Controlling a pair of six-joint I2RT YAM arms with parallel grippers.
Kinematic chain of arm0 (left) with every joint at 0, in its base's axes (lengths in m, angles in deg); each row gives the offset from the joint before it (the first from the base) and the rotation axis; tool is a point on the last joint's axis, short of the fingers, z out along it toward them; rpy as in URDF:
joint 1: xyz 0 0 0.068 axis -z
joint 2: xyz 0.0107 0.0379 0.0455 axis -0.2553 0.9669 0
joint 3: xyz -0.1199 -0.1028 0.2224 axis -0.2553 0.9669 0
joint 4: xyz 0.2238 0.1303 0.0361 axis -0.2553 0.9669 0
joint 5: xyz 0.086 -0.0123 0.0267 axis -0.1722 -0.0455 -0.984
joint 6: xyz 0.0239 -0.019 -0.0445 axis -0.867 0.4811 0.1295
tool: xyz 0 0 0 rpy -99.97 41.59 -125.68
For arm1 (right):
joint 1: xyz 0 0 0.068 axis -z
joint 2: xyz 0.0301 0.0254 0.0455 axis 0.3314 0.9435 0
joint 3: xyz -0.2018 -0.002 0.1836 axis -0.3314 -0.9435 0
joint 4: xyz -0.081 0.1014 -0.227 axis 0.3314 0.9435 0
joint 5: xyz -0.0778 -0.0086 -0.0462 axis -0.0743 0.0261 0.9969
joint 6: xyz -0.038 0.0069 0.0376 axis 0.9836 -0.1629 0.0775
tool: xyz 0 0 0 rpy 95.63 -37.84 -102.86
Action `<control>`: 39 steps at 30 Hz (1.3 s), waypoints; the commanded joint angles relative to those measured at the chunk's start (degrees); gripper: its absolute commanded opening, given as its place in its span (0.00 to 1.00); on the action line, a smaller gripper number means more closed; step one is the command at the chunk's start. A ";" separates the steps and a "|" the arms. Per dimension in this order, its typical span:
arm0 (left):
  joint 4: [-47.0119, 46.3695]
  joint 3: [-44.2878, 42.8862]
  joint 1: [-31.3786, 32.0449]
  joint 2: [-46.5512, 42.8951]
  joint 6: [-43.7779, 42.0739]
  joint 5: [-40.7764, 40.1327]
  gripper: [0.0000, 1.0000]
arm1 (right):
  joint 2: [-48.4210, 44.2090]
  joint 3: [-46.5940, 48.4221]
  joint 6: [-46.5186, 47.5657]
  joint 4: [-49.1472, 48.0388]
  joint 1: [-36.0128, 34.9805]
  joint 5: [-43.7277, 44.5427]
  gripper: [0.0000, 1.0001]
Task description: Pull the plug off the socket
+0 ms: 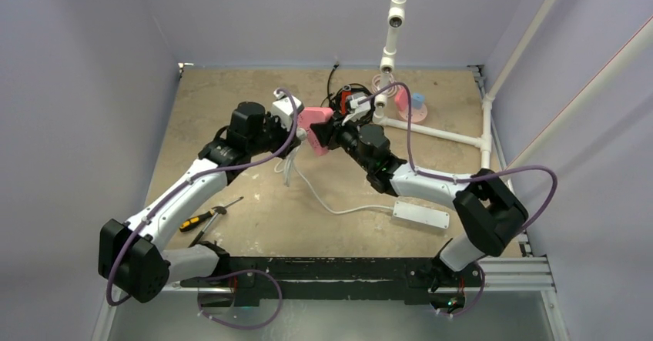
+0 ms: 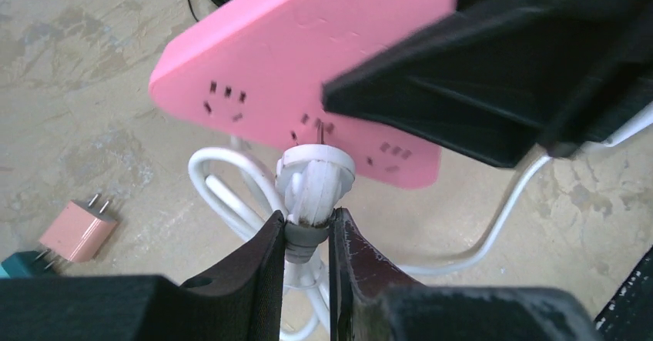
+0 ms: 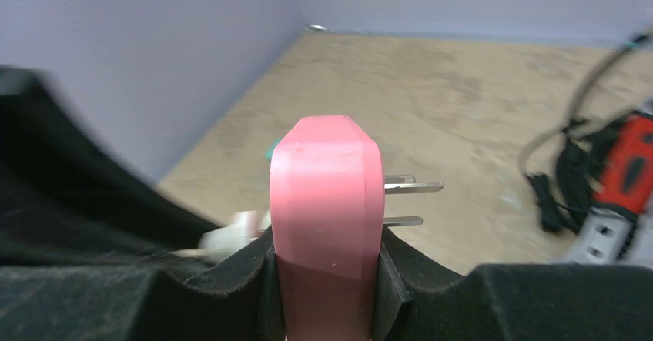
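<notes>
Top external view has both arms meeting above the middle of the worktop (image 1: 231, 95), and the risks run across from there.

On the left, the left hand (image 2: 306, 224) is pinched tight on the grey neck of the white plug (image 2: 316, 173), behind its round head rather than on the head itself. That grip is narrow and sits where the cord (image 2: 231, 195) joins. A hard pull could let the fingers slide down the cord, or load the joint instead of the plug body. The cord loops loosely just under the fingers and might catch as the arm draws back.

In the middle, thin prongs show bare between the plug's head and the slotted face of the pink socket block (image 2: 308, 56). The plug looks partly out, though I cannot tell whether the tips are in the slots. A pull off the line of the prongs would likely bend or jam them.

On the right, the right hand (image 3: 327, 252) clamps the block across its thickness, so a sideways tug could make it pivot or slip out. The block's own metal pins (image 3: 412, 188) jut from its back and could snag nearby cables.

Far right at the back, a light-blue cube (image 1: 416, 99) stands on a pink disc (image 1: 408, 115), well apart from both hands.
</notes>
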State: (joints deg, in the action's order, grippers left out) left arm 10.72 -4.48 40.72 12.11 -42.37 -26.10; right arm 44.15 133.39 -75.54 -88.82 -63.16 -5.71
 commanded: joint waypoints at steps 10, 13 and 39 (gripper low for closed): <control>-4.84 1.04 6.76 -2.38 -1.97 -10.40 0.00 | 5.50 3.44 -2.04 6.54 5.06 7.33 0.00; -4.42 0.98 6.75 -2.83 -1.88 -13.69 0.00 | 4.49 2.47 -1.63 5.01 5.03 5.81 0.00; -3.47 -17.59 -27.73 2.64 6.43 -32.12 0.00 | -3.85 -3.22 -1.16 -2.38 3.73 13.56 0.00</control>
State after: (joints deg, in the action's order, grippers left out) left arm 10.93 -11.74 16.31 12.68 -37.01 -55.63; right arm 45.59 131.94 -76.20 -84.71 -59.47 0.67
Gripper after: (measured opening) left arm 0.195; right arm 0.371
